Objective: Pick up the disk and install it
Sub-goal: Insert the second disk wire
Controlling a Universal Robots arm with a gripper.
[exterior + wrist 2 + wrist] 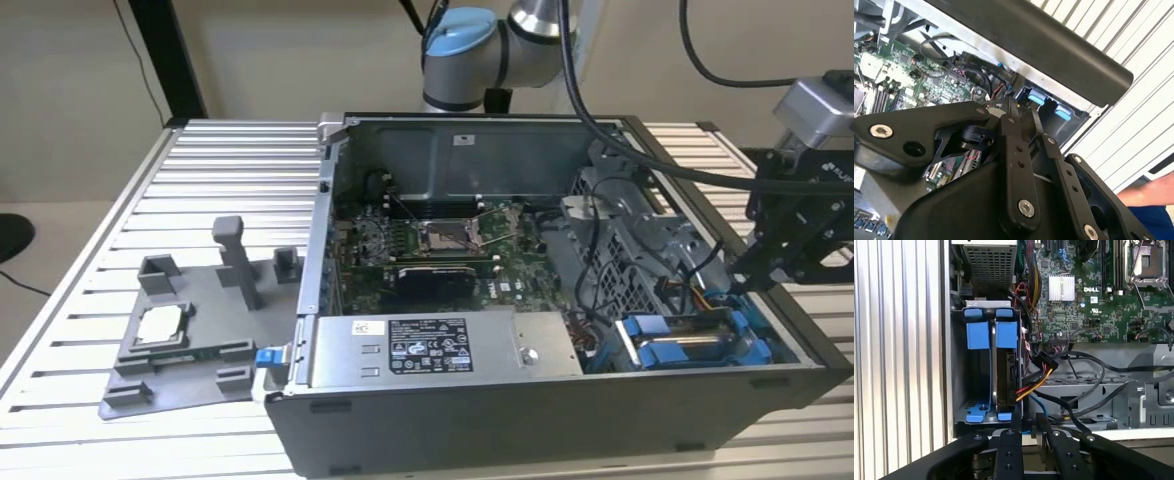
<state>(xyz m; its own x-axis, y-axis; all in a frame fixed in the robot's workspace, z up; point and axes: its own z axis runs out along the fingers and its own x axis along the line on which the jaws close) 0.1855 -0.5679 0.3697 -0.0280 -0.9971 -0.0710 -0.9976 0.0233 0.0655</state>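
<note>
Ribbed aluminium bench (80, 300) underneath it all, and on it sits the open computer case (534, 430), lid off, motherboard (441, 250) facing up. At the case's front edge lies the grey power-supply box (441, 345). Off the case, toward the bench's edge at the exterior view's left, a grey holder plate (187, 350) carries the small square CPU chip (160, 322).

Over to the drive bay at the case's corner on the exterior view's right: the disk (1006, 375) stands on edge in there, blue carrier frame around it, blue tabs up, cables plugged at its side. It shows in the exterior view too (694, 345).

The gripper (1029, 422) hangs just above that corner of the case, black fingers (1043, 421) drawn narrow, close together, with nothing between them. From the exterior view it sits right over the bay's outer wall (750, 280).

A person's sleeve (1149, 220) shows beside the bench.
</note>
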